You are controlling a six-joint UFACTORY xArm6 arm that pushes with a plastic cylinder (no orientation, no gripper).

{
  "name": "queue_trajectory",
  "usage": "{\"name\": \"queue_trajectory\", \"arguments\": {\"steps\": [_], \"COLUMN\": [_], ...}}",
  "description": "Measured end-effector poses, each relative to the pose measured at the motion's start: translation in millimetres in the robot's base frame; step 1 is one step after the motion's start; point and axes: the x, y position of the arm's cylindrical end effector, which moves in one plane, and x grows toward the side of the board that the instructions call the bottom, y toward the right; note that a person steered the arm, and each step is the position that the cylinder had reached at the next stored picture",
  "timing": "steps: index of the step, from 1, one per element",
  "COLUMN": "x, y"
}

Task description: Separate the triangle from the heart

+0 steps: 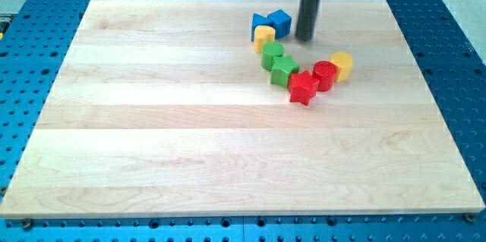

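Observation:
My tip (305,39) rests on the board near the view's top, just right of a small cluster and apart from it. That cluster holds a blue block that looks like the triangle (260,22), a blue cube (281,20) touching its right side, and a yellow block that looks like the heart (263,38) touching the triangle's lower edge. The tip is closest to the blue cube, a short gap to its right.
Below the heart a curved row runs to the right: green cylinder (272,54), green star (284,70), red star (303,88), red cylinder (325,74), yellow block (341,65). The wooden board (152,143) lies on a blue perforated table.

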Motion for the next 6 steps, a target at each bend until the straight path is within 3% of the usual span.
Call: {"name": "queue_trajectory", "arguments": {"steps": [1, 4, 6], "x": [-14, 7, 16], "y": [9, -136, -129]}}
